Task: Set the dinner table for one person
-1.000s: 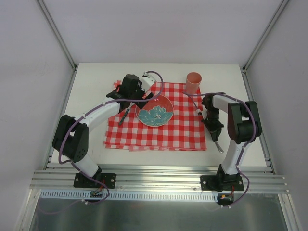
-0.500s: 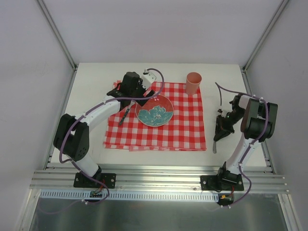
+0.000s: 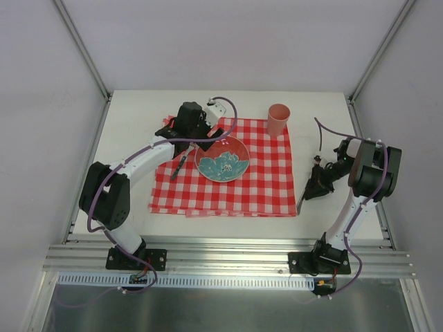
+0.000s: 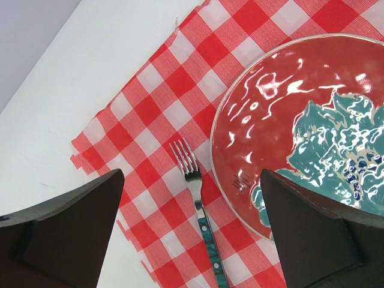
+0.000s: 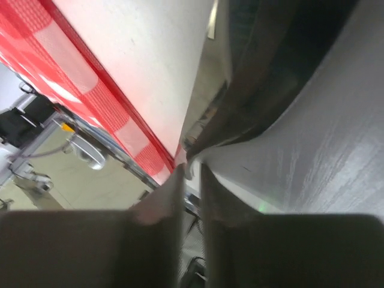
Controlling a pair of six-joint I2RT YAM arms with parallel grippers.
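On the off-white dinner table [image 3: 131, 124] lies a red-and-white checked cloth [image 3: 263, 187]. A red and teal plate [image 3: 223, 159] sits on the cloth, with a teal-handled fork [image 3: 181, 164] to its left and a pink cup [image 3: 278, 119] at the far right corner. My left gripper [image 3: 190, 138] hovers open over the fork [image 4: 201, 210] and the plate's rim [image 4: 288, 120], touching neither. My right gripper [image 3: 309, 194] is low at the cloth's right edge with a thin metal utensil [image 3: 302, 202] at its tip. In the right wrist view its jaws [image 5: 192, 171] show only a narrow slit, and any grip is unclear.
An aluminium rail [image 3: 221, 256] runs along the table's near edge, with both arm bases mounted on it. Grey walls and slanted frame posts [image 3: 83, 48] enclose the table on three sides. Bare tabletop [image 4: 72, 90] shows left of the cloth [image 4: 150, 102].
The right arm has swung outward to the right and its wrist has tilted, bringing the utensil in beside the cloth's edge. Its jaws have parted slightly. The left gripper has barely moved.
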